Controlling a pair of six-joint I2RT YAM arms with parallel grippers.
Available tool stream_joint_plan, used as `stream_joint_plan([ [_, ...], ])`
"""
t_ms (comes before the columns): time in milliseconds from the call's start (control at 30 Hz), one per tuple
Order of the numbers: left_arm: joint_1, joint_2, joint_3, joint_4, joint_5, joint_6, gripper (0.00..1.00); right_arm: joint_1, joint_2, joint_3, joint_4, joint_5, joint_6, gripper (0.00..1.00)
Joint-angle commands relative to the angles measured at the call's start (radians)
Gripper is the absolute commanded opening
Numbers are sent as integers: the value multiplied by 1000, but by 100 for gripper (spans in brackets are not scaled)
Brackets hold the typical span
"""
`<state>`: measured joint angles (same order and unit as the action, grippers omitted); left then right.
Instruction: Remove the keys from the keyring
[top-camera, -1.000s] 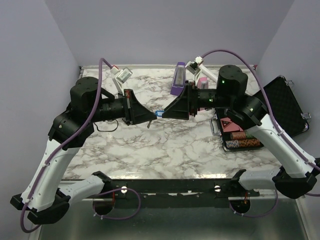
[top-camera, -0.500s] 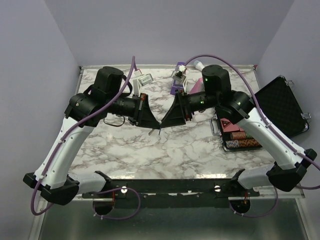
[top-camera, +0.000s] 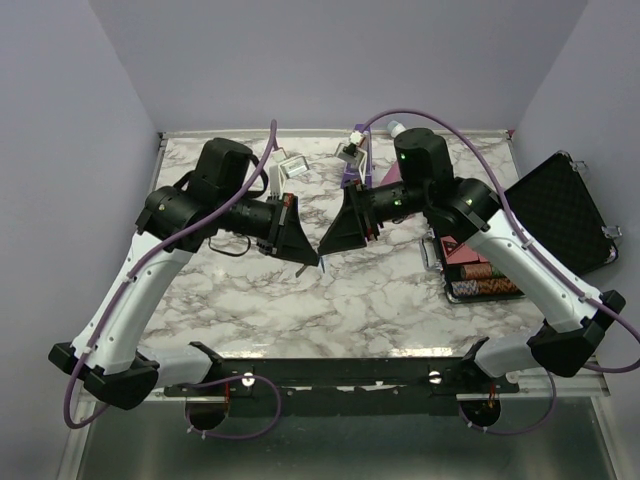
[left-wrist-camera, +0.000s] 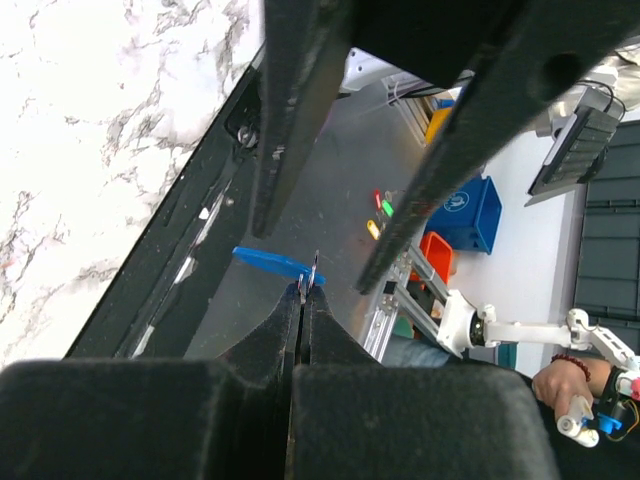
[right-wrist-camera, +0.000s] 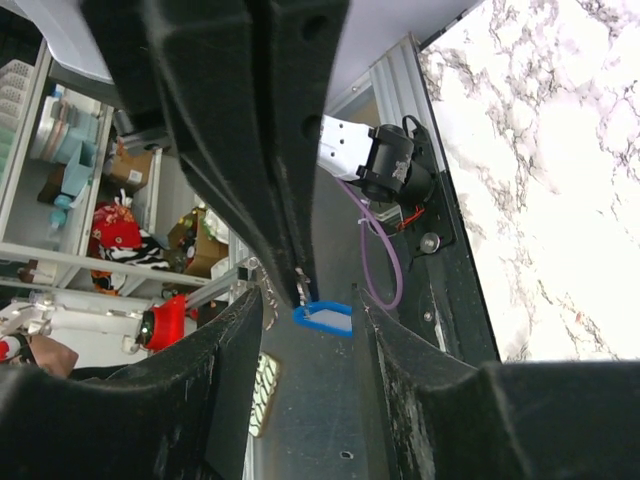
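Note:
The keyring's tag shows as a tiny bright-blue piece (left-wrist-camera: 270, 263) hanging from a thin metal ring (left-wrist-camera: 312, 275). My left gripper (left-wrist-camera: 303, 292) is shut on that ring and holds it above the marble table (top-camera: 380, 300), near its middle. In the right wrist view the blue piece (right-wrist-camera: 325, 317) hangs between the spread fingers of my right gripper (right-wrist-camera: 308, 310), which is open around it without touching. In the top view the left gripper (top-camera: 313, 262) and right gripper (top-camera: 326, 248) meet tip to tip.
A purple metronome (top-camera: 353, 168) stands at the back behind the right arm. A small white device (top-camera: 292, 166) lies at the back. An open black case (top-camera: 565, 215) and a tray of poker chips (top-camera: 483, 280) are at the right. A black cable loop (top-camera: 225, 246) lies at the left.
Both grippers have moved together toward the near side and lower, still tip to tip around the blue piece. Both arms' upper joints have swung toward each other.

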<state>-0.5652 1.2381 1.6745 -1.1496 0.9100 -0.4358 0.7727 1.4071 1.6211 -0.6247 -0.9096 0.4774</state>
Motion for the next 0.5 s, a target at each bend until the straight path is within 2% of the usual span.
stream_joint_plan([
  [0, 1, -34, -27, 8, 7, 12, 0, 7, 16, 34, -21, 18, -31, 46],
  [333, -1, -35, -32, 30, 3, 3, 0, 7, 70, 100, -113, -21, -97, 39],
  [467, 1, -25, -22, 30, 10, -1, 0, 7, 90, 109, -112, -52, -103, 27],
])
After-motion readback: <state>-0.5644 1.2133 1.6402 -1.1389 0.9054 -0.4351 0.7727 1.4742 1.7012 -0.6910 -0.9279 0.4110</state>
